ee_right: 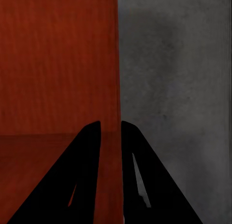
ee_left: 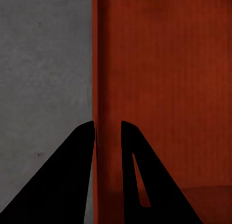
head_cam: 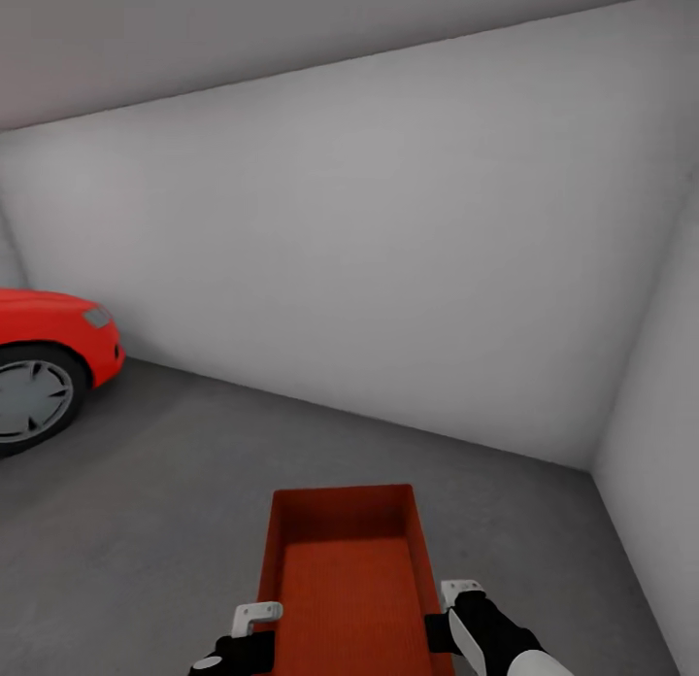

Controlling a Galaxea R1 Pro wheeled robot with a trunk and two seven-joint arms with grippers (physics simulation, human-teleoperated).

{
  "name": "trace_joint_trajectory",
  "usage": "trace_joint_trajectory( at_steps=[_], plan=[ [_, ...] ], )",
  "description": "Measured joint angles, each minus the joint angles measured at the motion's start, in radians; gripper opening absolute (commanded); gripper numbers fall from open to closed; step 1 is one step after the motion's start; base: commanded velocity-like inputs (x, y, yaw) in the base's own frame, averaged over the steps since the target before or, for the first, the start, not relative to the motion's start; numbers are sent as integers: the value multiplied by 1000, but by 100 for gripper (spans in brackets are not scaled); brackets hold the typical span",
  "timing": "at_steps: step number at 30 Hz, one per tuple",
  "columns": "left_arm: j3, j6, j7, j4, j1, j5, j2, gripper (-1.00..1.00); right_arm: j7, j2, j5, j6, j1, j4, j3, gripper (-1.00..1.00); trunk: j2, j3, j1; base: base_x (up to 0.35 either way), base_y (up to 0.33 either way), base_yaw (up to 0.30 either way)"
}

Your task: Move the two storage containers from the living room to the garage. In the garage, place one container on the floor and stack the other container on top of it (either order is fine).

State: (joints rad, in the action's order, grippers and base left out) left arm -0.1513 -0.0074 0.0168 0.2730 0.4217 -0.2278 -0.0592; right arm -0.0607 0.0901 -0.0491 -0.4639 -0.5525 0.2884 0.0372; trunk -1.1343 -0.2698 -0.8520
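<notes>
One storage container [head_cam: 348, 579], orange-red and open-topped, is in the garage, carried between both arms above the concrete floor [head_cam: 146, 501], near the pale wall corner and well apart from the red car [head_cam: 49, 351]; setting it down and stacking its twin remain, by this reading. Left pincer [ee_left: 107, 132] and right pincer [ee_right: 110, 132] each sit nearly shut, straddling a long side wall, wrists low and level.

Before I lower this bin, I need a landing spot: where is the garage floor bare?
Bare dark grey concrete floor stretches between the red car and the pale grey back wall, and ahead of the orange-red plastic bin. It narrows toward the right-hand corner. Both grippers, left and right, straddle the bin's side walls.
</notes>
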Motion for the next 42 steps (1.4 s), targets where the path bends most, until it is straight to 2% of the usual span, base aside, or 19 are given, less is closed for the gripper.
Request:
trace_joint_trajectory(
  at_steps=[36, 42],
  plan=[
    [-1, 0, 3, 0, 0, 0, -2, -100, 3, -2, 0, 0, 0, 0, 0, -100, 0, 7, 0, 292, 0, -283],
    [-5, 0, 20, 0, 0, 0, -16, -100, 22, -17, -1, 1, 0, -1, -1, -100, 0, 8, 0, 339, 0, -143]
  ],
)
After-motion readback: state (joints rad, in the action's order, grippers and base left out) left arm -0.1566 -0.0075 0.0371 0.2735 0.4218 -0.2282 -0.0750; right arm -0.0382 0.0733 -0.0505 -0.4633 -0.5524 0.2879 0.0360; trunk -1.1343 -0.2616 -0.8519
